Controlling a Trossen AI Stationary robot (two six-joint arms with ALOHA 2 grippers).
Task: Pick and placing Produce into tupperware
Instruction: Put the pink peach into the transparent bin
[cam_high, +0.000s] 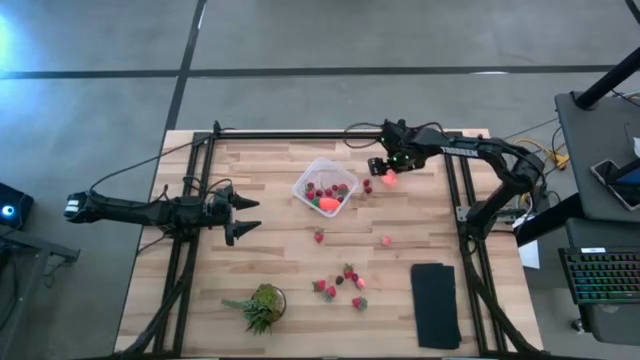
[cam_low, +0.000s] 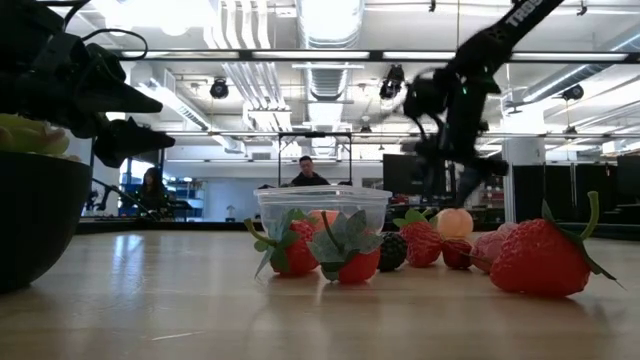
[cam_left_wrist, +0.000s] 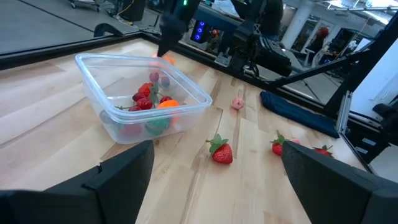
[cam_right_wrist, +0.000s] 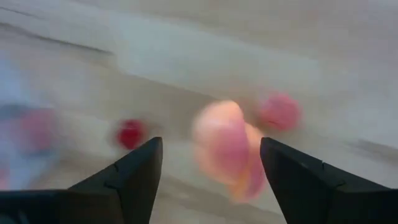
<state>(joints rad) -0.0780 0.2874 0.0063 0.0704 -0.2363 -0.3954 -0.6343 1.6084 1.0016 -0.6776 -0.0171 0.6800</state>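
The clear tupperware (cam_high: 325, 187) stands mid-table, its base on the wood, and holds several red strawberries and an orange carrot piece (cam_left_wrist: 166, 105). The pink-orange round fruit (cam_high: 389, 180) lies on the table just right of the tub. My right gripper (cam_high: 383, 172) hangs open above it. In the right wrist view the fruit (cam_right_wrist: 227, 149) shows between and beyond the fingers. In the low view my right gripper (cam_low: 452, 185) stands clear above the fruit (cam_low: 455, 222). My left gripper (cam_high: 245, 215) waits open, left of the tub. More strawberries (cam_high: 340, 283) lie nearer the front.
A lone strawberry (cam_high: 319, 237) and a pink piece (cam_high: 386, 240) lie in front of the tub, with small red pieces (cam_high: 367, 186) beside the fruit. The spiky plant (cam_high: 262, 305) stands near the front edge. The black pad (cam_high: 436, 305) lies front right.
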